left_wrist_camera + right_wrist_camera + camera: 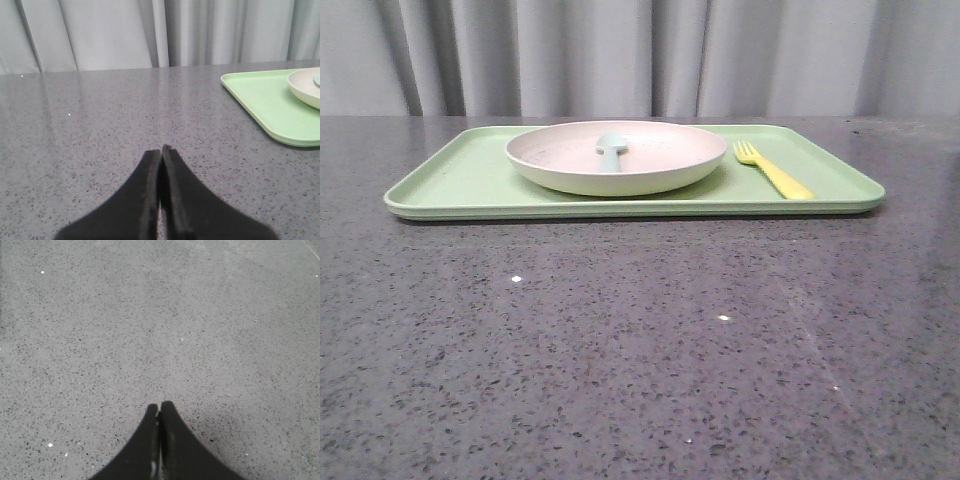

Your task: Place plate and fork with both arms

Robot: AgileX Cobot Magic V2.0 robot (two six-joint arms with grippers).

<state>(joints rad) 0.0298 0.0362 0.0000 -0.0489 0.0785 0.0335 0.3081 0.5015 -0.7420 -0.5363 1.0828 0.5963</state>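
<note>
Front view: the plate [617, 157], cream-pink and carrying a pale blue spoon-shaped piece [610, 150], sits on the light-green tray [460, 180] at the far side of the speckled grey surface [640, 340]; the yellow fork [772, 170] lies on the same tray just beside the plate, on the robot's right, not touching it as far as can be told, its long axis running diagonally with the tines pointing away from the robot and the handle end nearer and further right. Neither arm appears in this view. Left wrist view: the left claw [161, 150] is clenched, fingers pressed together with nothing between them, low over bare surface; the tray corner [265, 105] and an edge of the plate [302, 87] lie ahead of it and off toward the robot's right, well apart from the fingertips. Right wrist view: the right claw [160, 406] is likewise clenched and empty, aimed down at bare surface; neither tray, plate nor fork falls within its view, so its bearing to the fork cannot be read here. Judged from the layout, the plate lies toward the left arm's side and the fork toward the right arm's; each claw would need to open and travel forward to the tray, the right one aligning across the fork's diagonal handle.
</note>
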